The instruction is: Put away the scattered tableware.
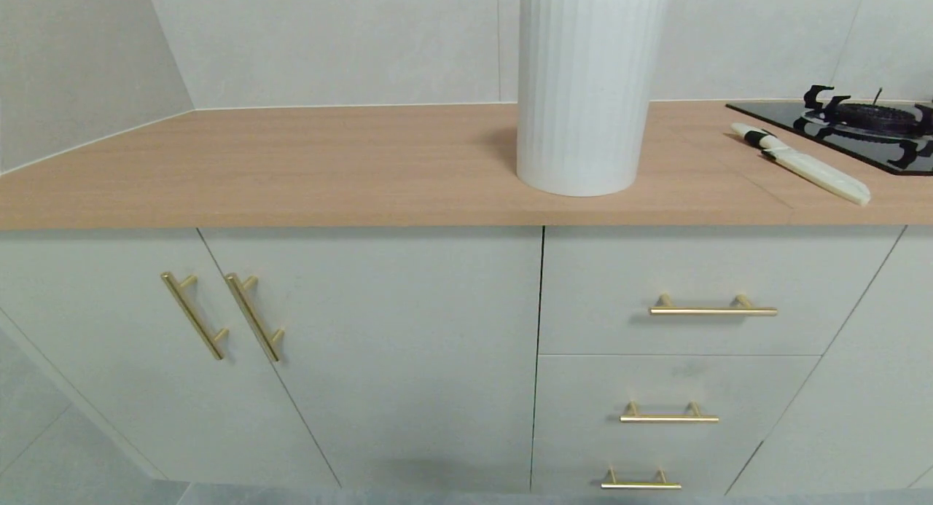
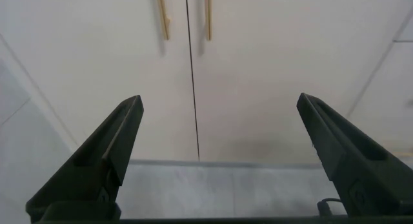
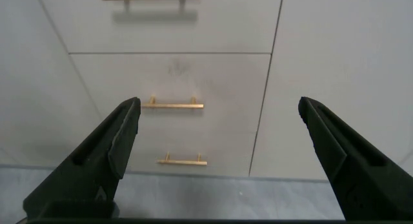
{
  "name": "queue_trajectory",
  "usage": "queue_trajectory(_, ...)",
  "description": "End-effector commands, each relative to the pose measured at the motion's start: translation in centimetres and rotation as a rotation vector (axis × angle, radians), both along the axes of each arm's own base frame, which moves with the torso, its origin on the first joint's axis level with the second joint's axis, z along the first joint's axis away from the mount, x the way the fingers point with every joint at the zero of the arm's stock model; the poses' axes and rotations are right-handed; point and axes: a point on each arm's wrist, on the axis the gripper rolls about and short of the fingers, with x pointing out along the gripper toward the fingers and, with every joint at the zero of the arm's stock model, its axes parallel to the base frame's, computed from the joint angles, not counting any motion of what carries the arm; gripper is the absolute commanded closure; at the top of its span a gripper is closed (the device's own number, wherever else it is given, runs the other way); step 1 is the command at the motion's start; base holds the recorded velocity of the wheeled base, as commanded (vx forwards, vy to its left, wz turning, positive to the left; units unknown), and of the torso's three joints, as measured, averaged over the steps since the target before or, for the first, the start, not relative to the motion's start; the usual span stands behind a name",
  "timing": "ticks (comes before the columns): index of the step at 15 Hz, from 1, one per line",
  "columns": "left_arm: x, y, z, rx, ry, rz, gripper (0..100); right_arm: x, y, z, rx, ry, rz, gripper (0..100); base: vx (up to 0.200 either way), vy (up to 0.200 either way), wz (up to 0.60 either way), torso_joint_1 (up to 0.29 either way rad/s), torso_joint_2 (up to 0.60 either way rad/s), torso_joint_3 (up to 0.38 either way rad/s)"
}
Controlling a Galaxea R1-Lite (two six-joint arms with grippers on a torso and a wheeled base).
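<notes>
A white knife with a black band (image 1: 800, 162) lies on the wooden counter (image 1: 328, 162) at the right, beside the stove. A tall white ribbed container (image 1: 587, 89) stands upright on the counter left of the knife. My left gripper (image 2: 219, 114) hangs open low in front of the double cabinet doors, nothing between its fingers. My right gripper (image 3: 219, 117) is open too, held low before the drawer fronts.
A black gas stove (image 1: 860, 126) sits at the counter's far right. Below are two cabinet doors with gold handles (image 1: 222, 315) on the left and three stacked drawers with gold handles (image 1: 713, 310) on the right, all closed. Grey walls border the counter behind and on the left.
</notes>
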Motion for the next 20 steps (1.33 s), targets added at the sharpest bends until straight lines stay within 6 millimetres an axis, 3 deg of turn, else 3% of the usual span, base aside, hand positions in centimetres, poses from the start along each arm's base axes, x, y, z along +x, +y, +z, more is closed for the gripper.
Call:
queue_trajectory(1,0.01,0.0,0.0,0.0,0.001,0.0,0,0.01,0.0,0.01,0.0,0.002,0.0,0,0.2,0.0,0.0,0.007,0.0,0.002)
queue_trajectory(4,0.01,0.0,0.0,-0.002,0.001,0.0,0,0.01,0.0,0.01,0.002,0.002,0.0,0,0.2,0.0,0.0,0.002,0.0,-0.001)
queue_trajectory(11,0.0,0.0,0.0,-0.002,0.0,0.0,0,0.01,0.0,0.02,0.003,0.0,0.0,0,0.0,0.0,0.0,0.0,0.0,0.0)
queue_trajectory(20,0.01,0.0,0.0,-0.003,0.001,0.0,0,0.01,0.0,0.01,0.003,0.002,-0.002,0,0.0,-0.2,0.0,0.004,0.0,0.001)
